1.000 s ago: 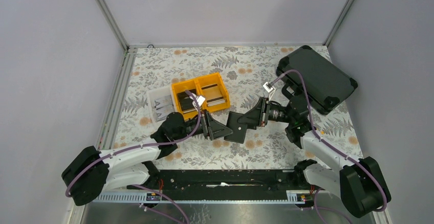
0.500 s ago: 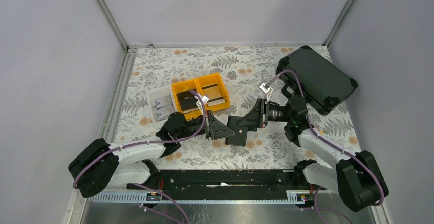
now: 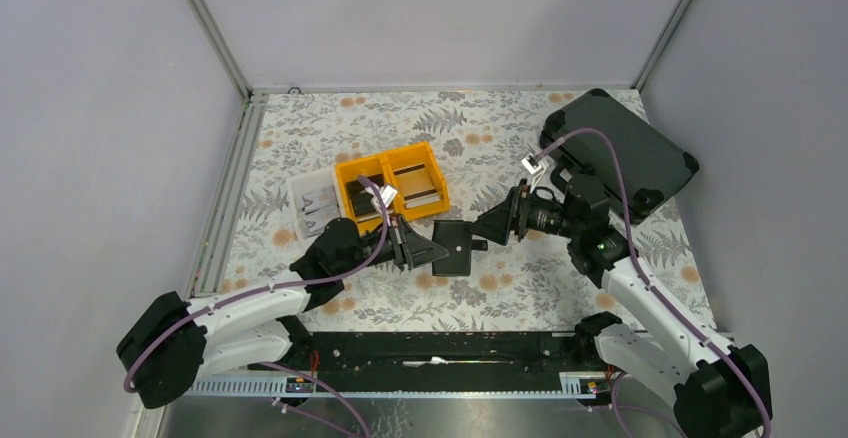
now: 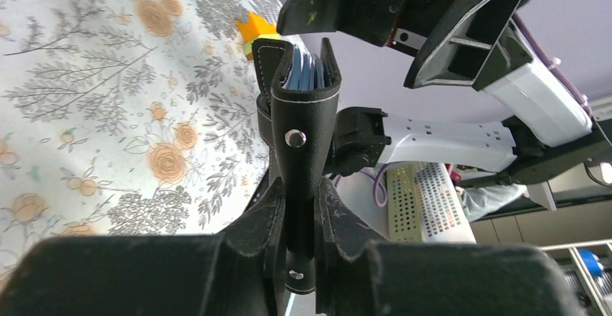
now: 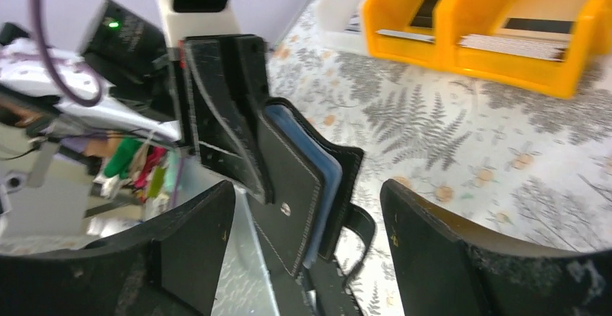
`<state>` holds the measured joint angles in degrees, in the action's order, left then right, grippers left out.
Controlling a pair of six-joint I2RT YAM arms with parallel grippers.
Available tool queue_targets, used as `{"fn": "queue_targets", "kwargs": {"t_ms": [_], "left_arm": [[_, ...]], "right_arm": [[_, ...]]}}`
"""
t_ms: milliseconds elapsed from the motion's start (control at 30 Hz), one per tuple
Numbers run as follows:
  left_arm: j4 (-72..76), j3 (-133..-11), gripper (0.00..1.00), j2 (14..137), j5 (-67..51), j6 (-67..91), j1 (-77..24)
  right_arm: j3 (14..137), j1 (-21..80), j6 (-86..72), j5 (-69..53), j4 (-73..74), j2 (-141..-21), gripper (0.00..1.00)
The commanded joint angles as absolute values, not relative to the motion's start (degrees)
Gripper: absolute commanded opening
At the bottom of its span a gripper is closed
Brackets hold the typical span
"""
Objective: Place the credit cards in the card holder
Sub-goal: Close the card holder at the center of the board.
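The left fingers point(image 3: 427, 250) are shut tight on the small black folding leather card holder point(image 4: 303, 114), pinching it by its lower edge. The card holder sits in the middle of the top view, and it is held well above the flowery counter point(image 3: 500, 128). It is folded almost closed, and light-blue pockets peek out between its flaps.

The right fingers point(image 3: 488, 230) are spread wide with nothing in them. They point at the card holder from the right side, one finger on each side of it but not touching.

The thin silvery-grey credit cards point(image 5: 509, 42) lie in the yellow plastic bin point(image 5: 498, 67) at the upper right of the right wrist view. None is in the card holder yet.

I think the step now is getting the card holder open. Next, the right fingers likely need to catch one flap and pull it wide, then go to the bin for a card
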<state>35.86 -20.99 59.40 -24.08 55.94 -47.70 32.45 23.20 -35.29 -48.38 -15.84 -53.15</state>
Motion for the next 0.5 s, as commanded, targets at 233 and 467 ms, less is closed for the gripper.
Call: {"fn": "queue_targets", "kwargs": {"t_ms": [233, 467], "left_arm": [[27.29, -22.96, 0.00, 53.49, -18.38, 53.20, -45.97], [27.76, -22.24, 0.00, 53.35, -18.07, 54.25, -45.44]], "right_arm": [[34.25, 23.25, -25.19, -38.50, 2.08, -49.78, 0.64], [33.19, 23.37, -25.55, -40.25, 1.47, -52.37, 0.50]]}}
